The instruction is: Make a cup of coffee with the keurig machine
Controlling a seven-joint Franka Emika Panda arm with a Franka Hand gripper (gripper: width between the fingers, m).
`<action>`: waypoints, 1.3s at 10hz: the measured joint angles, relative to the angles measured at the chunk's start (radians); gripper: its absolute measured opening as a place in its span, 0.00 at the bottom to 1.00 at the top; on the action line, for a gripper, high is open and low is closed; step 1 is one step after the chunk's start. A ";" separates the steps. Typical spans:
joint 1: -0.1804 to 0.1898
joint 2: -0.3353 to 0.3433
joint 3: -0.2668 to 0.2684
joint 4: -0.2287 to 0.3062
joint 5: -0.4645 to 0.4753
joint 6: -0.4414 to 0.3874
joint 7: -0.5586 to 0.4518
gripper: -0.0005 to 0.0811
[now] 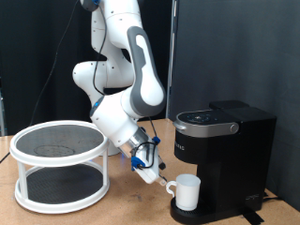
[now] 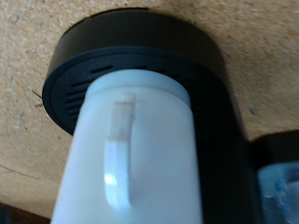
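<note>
Tool: the tool (image 1: 157,174) hangs low at the end of the white arm (image 1: 131,84), angled down toward the mug's handle side; whether its fingers are spread or closed, I cannot tell from here.
Cup: the cup (image 1: 187,192) is a plain white mug, cylindrical and smooth, sitting just beside the tool on the exterior view's right. Its loop handle points back toward the tool, and contact between them cannot be made out.
Cup up close: in the wrist view the cup (image 2: 140,154) fills the middle, glossy and pale, its handle a slim raised strap running down the wall facing the camera.
Keurig machine: the keurig machine (image 1: 225,155) stands past the cup from the tool, boxy, matte black, with a silver-ringed top panel.
Drip base: the cup stands on the machine's round black drip base (image 2: 84,75), ribbed with short slots around its face.
Rack: a white two-tier round rack (image 1: 59,164) with mesh shelves sits well apart from the tool, on the exterior view's left.
Surface: the tan particle-board surface (image 1: 122,202) carries everything.
</note>
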 joint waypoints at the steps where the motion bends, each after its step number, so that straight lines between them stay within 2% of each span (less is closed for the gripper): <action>1: -0.015 -0.028 -0.012 -0.016 -0.029 -0.039 0.003 0.89; 3: -0.040 -0.090 -0.035 -0.048 -0.077 -0.096 0.020 0.91; 5: -0.040 -0.086 -0.035 -0.052 -0.096 -0.118 0.019 0.91; 8: -0.060 -0.148 -0.059 -0.094 -0.223 -0.333 0.022 0.91; 10: -0.072 -0.207 -0.076 -0.118 -0.254 -0.458 0.019 0.91; 13: -0.071 -0.325 -0.078 -0.158 -0.246 -0.484 -0.010 0.91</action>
